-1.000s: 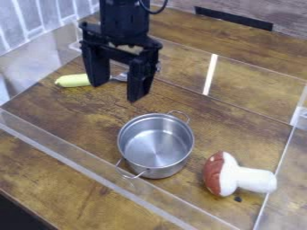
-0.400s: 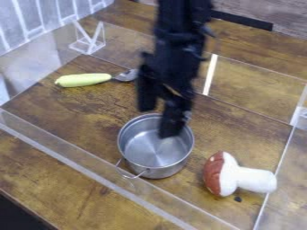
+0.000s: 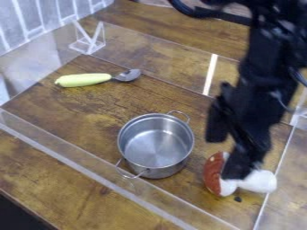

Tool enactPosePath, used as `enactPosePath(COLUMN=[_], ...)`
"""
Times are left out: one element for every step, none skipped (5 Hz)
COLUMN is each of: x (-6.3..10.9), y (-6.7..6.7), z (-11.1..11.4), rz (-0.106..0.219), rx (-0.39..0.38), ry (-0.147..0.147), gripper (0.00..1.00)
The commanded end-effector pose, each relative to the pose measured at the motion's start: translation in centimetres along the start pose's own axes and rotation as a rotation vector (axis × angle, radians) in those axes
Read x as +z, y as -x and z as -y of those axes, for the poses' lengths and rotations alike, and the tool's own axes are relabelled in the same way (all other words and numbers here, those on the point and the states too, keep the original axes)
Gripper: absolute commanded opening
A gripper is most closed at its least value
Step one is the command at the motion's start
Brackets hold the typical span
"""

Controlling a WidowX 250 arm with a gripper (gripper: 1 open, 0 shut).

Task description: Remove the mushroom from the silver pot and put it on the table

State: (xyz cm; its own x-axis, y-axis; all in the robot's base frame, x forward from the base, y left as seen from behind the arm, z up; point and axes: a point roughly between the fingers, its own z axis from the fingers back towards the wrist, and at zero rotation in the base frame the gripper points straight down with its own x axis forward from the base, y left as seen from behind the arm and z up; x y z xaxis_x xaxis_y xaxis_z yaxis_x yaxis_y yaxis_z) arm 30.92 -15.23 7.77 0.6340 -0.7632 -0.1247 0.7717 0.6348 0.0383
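Flanking silver pot [image 3: 156, 144]: spoon [image 3: 96, 78], mushroom [image 3: 240, 178]

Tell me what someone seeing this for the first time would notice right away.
The big black arm dominates the right side, its open tool hanging over the mushroom, which lies on the table right of the pot and is partly hidden by the tool. Next, the shiny pot sits empty in the middle. Farther back on the left lies a yellow-handled spoon.
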Motion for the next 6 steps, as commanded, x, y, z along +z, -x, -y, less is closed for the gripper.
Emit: enactPosePath(x=[1.2,1.2,1.3,1.2,-0.3,-1.8], y=[-1.6,-1.7,-1.9,-2.2,-2.1,-2.0], z=[-0.7,-1.6,-2.8,-3.6,-3.8,-4.1], rz=[0.035,0.030,0.028,0.023,0.014,0.006], rx=[-0.109,-0.081,-0.029,0.007,-0.026,-0.050], ry=[-0.044,-0.045,-0.031,-0.020,-0.006,0.007], gripper=[0.00,1.00,1.00,1.00,1.00,1.00])
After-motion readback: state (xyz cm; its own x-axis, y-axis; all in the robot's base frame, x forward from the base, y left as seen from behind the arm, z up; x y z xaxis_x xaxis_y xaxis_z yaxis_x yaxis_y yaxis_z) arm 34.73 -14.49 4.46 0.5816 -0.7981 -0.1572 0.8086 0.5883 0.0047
